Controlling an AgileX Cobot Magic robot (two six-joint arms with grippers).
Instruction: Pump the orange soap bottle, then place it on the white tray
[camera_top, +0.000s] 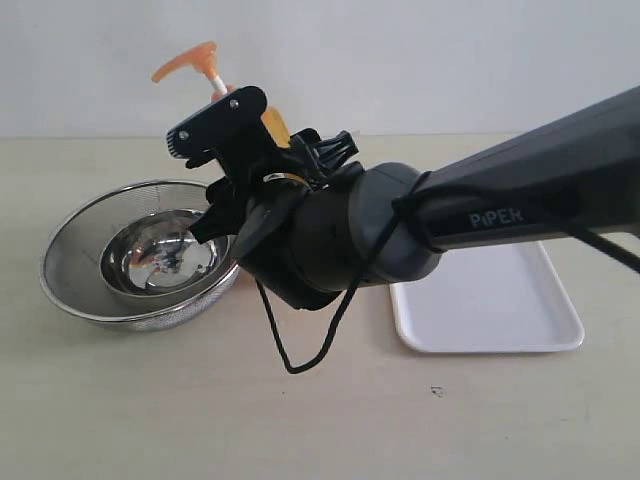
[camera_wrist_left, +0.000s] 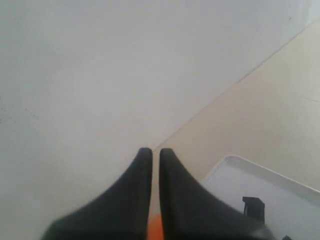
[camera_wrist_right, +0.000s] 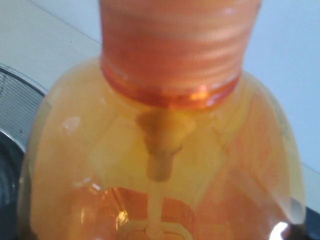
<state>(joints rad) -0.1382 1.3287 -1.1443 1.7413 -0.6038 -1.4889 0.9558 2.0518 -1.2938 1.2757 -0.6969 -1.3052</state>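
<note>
Arm reaches in from right; right gripper (camera_top: 232, 122) clamped round bottle (camera_top: 190, 60) below neck. Bottle tilted to the left, pump head clear on top, base hidden behind arm. It is held by rim of strainer bowl (camera_top: 150, 310), left of tray (camera_top: 480, 300), not on it. Wrist view: left gripper (camera_wrist_left: 155, 151) closed, nothing between tips, tray corner beyond.
</note>
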